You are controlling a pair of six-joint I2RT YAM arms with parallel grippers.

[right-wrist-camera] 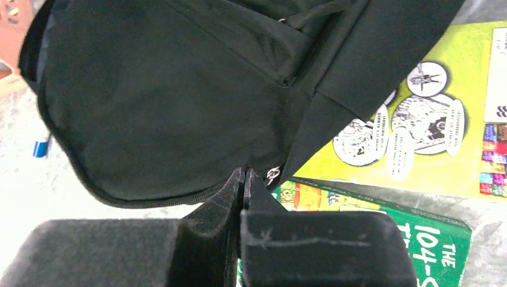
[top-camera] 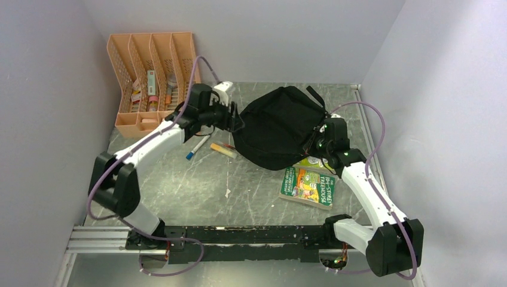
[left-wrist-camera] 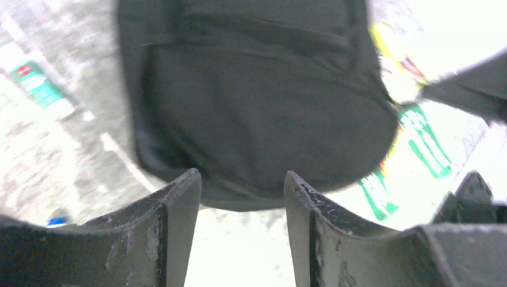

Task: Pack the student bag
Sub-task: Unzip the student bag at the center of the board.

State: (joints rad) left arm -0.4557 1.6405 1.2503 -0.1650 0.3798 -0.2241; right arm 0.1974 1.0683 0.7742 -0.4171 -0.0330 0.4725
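The student bag [top-camera: 278, 128] is a black rounded backpack lying mid-table. My left gripper [top-camera: 237, 119] is open at the bag's left edge; in the left wrist view its fingers [left-wrist-camera: 179, 209] stand apart just short of the bag [left-wrist-camera: 257, 113], with nothing between them. My right gripper [top-camera: 317, 142] is at the bag's right edge. In the right wrist view its jaws [right-wrist-camera: 245, 176] are pressed shut at the zipper seam of the bag [right-wrist-camera: 161, 107], beside a small metal zipper ring [right-wrist-camera: 273, 174].
A green book [top-camera: 308, 183] lies in front of the bag, and a yellow book [right-wrist-camera: 430, 137] lies partly under it. A blue-capped marker [top-camera: 196, 147] and a small orange-yellow item [top-camera: 222, 149] lie left of the bag. An orange mesh organiser [top-camera: 152, 78] stands at back left.
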